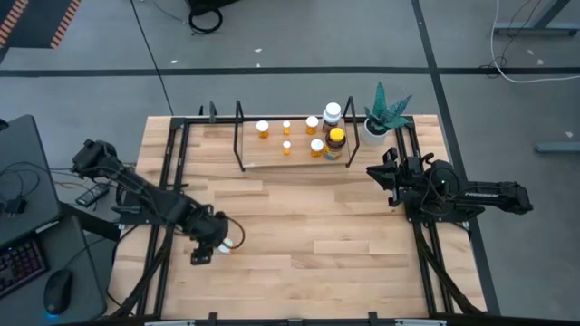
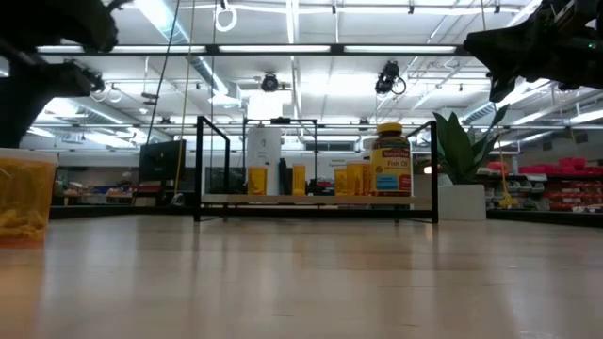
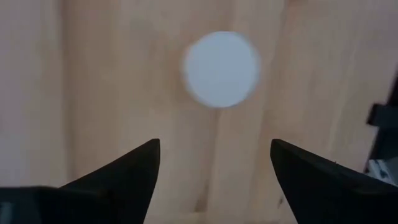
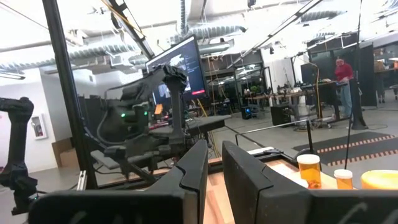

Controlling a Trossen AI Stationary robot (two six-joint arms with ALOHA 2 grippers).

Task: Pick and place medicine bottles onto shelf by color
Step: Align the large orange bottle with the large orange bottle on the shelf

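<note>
One small orange bottle with a white cap [image 1: 233, 243] stands on the table near the left front; it also shows in the low view [image 2: 24, 202]. My left gripper [image 1: 220, 243] hangs over it, pointing down and open; in its wrist view its fingers [image 3: 214, 155] stand apart, short of the cap [image 3: 222, 68], touching nothing. The shelf [image 1: 272, 161] stands at the far middle. On its board stand several small orange bottles [image 1: 286, 146], the white bottle [image 1: 332, 113] and the amber bottle with a yellow lid [image 1: 336, 140]. My right gripper [image 1: 384, 176] is shut and empty by the shelf's right end.
A white pot with a green plant [image 1: 376, 127] stands right of the shelf at the far right. Black frame rails [image 1: 172, 181] run along the table's left and right sides. Bare wood lies between the shelf and the near edge.
</note>
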